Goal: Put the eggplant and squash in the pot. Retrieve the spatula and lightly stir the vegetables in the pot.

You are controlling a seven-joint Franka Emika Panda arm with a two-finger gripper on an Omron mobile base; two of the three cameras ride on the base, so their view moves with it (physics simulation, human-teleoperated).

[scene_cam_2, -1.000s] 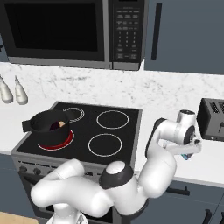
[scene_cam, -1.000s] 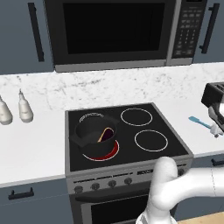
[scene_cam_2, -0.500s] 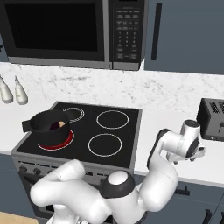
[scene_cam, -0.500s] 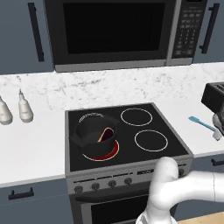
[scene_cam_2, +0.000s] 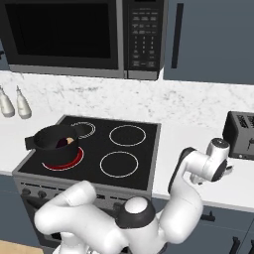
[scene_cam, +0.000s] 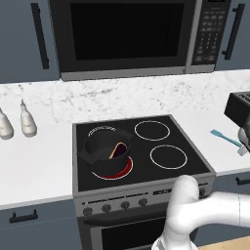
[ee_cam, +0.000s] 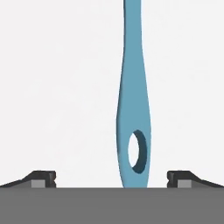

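The teal spatula lies on the white counter to the right of the stove. In the hand view its handle, with a hanging hole near the end, runs up the middle. My gripper hangs low over that handle end, open, one fingertip on each side and neither touching it. At the right edge of the left base view the gripper sits just past the spatula. The dark pot stands on the front left burner, holding the purple eggplant and the tan squash.
A black toaster stands on the counter behind my hand. The front left burner glows red under the pot. Two white bottles stand on the left counter. A microwave hangs above the stove.
My hand has dropped lower toward the counter at the spatula's handle end. The pot and the vegetables have not moved.
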